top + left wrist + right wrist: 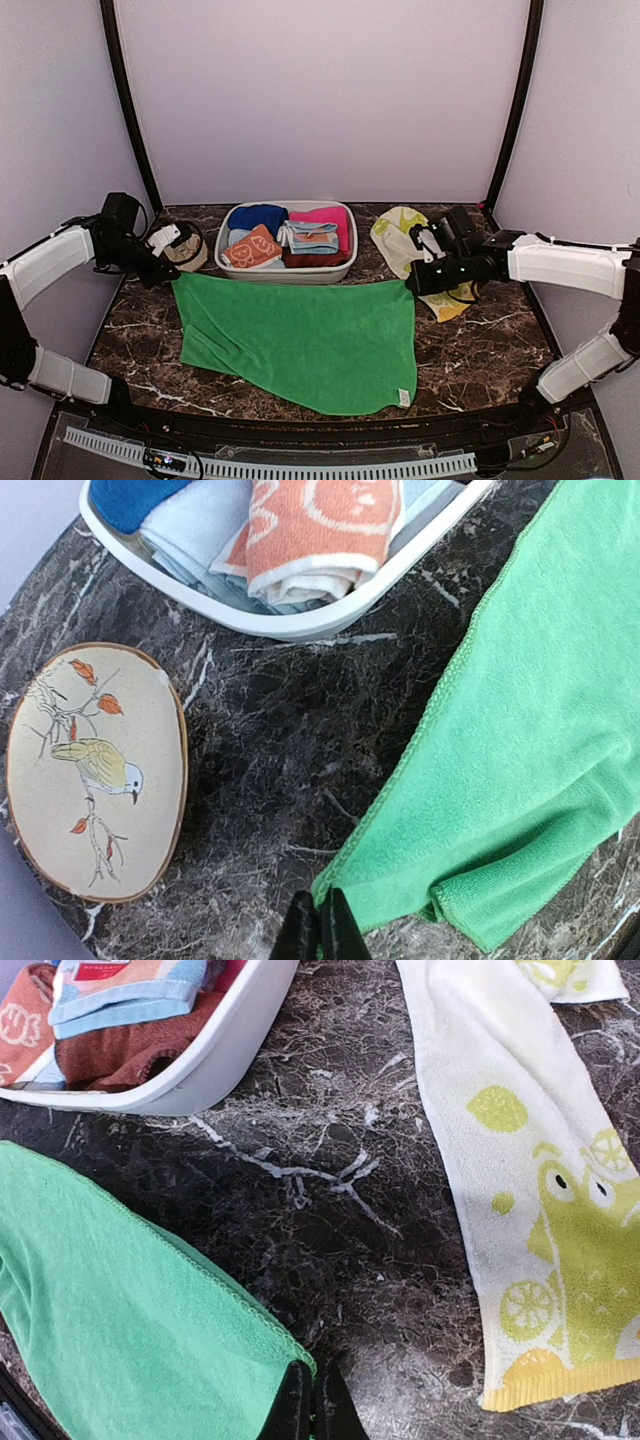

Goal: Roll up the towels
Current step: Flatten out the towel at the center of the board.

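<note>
Where fingers [297, 938] pinch, green towel [300, 340] far corners

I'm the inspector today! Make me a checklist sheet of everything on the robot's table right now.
Surface: dark marble table.
Job's things: green towel spread out, not rolled; cream towel lying loose at the right, not rolled.
Clutter: white bin holding folded cloths; bird plate at the left.
Claws: left claw and right claw each shut on a far corner of the green towel.
Cables: wires by the near rail.
Surroundings: plain pale walls.
</note>
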You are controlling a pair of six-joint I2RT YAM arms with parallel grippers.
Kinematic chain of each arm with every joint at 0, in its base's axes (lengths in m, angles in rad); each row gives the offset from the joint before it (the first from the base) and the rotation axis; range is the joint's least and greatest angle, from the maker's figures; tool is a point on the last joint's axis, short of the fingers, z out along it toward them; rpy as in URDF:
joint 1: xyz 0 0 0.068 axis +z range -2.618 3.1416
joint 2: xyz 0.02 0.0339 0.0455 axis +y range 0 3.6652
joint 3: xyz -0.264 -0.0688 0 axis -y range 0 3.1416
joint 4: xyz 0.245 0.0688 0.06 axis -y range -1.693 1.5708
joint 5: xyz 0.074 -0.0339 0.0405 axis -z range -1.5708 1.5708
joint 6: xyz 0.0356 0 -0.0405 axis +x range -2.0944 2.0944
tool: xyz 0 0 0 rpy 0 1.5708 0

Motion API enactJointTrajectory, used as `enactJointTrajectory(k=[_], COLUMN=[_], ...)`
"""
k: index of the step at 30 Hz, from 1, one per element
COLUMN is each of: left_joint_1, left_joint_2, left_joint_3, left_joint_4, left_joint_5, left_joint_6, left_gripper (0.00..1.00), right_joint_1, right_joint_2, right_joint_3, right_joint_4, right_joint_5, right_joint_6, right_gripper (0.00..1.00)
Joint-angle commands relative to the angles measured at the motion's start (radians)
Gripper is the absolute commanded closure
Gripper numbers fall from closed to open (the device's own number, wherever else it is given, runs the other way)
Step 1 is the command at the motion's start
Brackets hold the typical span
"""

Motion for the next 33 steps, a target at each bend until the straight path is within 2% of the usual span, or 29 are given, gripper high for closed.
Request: enactJointTrajectory(k=[1,9,18,27,33], left_joint_1=[0.002,0.002,0.002,0.003,0.003], left_joint_2=[-0.101,-0.329,-0.521,-0.597,-0.597], left_joint_3=[0.046,0.209,0.412,0.549,0.605], left_joint_4=[-0.172,-0.393,-0.591,-0.749,-0.766], left_joint_5=[0.012,0.005,-0.037,-0.084,-0.144], left_joint_6=[0.037,0.061,0.104,0.117,0.126], left_gripper=[1.00,1.00,1.00,1.00,1.00], right_joint_1=[0.014,0.086,0.272,0.474,0.497], right_joint_2=[-0.092,-0.331,-0.526,-0.560,-0.548], right_joint_3=[-0.024,0.007,0.085,0.250,0.360], right_joint_4=[-0.053,-0.189,-0.334,-0.494,-0.598], right_joint_5=[0.028,0.076,0.172,0.312,0.391], right_joint_6=[0.008,0.050,0.153,0.262,0.291], right_gripper=[1.00,1.00,1.00,1.00,1.00])
